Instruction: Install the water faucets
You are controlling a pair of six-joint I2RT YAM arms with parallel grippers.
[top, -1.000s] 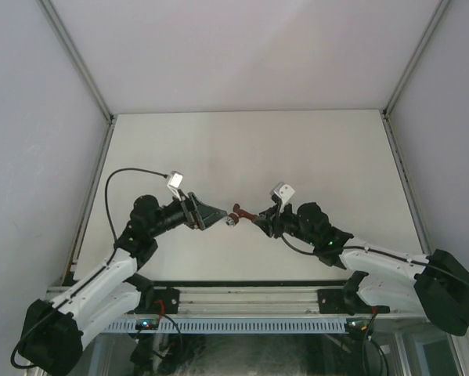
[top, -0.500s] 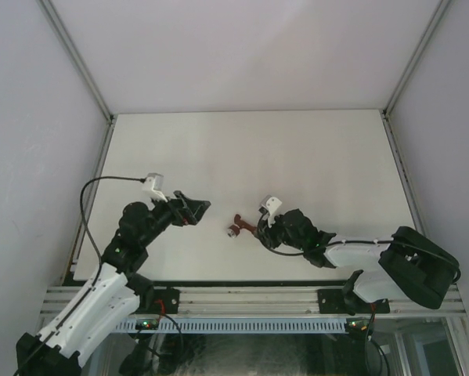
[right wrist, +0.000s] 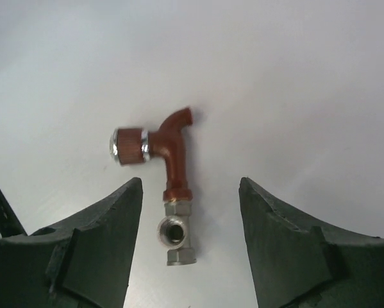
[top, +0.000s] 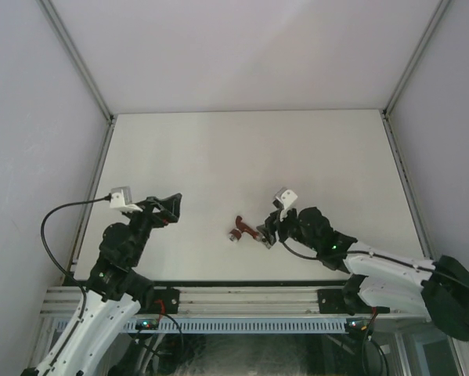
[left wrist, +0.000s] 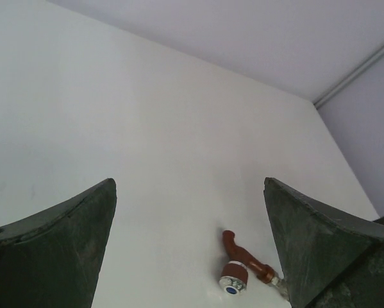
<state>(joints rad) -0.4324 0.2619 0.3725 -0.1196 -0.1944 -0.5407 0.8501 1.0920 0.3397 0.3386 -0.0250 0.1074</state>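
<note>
one tap body is seen joined to the grey fitting, laid untouched between the parted jaws of the right gripper; the left gripper is spread wide, well apart. assembly is judged done.

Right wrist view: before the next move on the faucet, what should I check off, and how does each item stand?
1. Faucet lying flat on the table, fully in view: ok.
2. Grey fitting seated on the end of the red body: ok.
3. Joint screwed fully tight: cannot tell.
4. Right gripper open, fingers either side of the fitting without touching it: ok.
5. Left gripper open, empty and off to the left of the faucet: ok.
</note>
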